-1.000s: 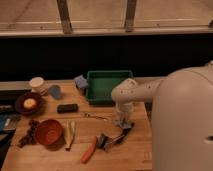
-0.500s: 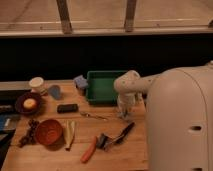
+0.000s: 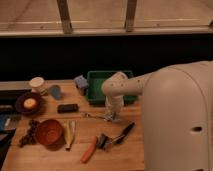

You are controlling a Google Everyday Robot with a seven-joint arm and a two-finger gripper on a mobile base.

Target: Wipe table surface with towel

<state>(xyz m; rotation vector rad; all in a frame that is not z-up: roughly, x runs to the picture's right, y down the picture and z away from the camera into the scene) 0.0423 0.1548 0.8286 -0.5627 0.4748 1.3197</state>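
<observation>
My gripper (image 3: 112, 117) hangs from the white arm (image 3: 118, 89) and points down at the wooden table (image 3: 125, 157), just in front of the green bin (image 3: 98, 81). It is right beside a thin metal utensil (image 3: 94, 116) that lies on the table. No towel shows clearly. A small blue block-like thing (image 3: 81, 82) stands left of the bin, and a blue-grey thing (image 3: 55, 92) lies near the white cup (image 3: 36, 84).
A dark bowl with an orange thing (image 3: 29, 103), a black bar (image 3: 67, 107), a red-brown bowl (image 3: 49, 131), a pale yellow piece (image 3: 70, 135), an orange tool (image 3: 89, 149) and a black brush (image 3: 119, 137) lie on the table. My white body (image 3: 177, 120) fills the right.
The arm has moved left over the table, away from the black brush. The gripper now sits a little further left, by the metal utensil.
</observation>
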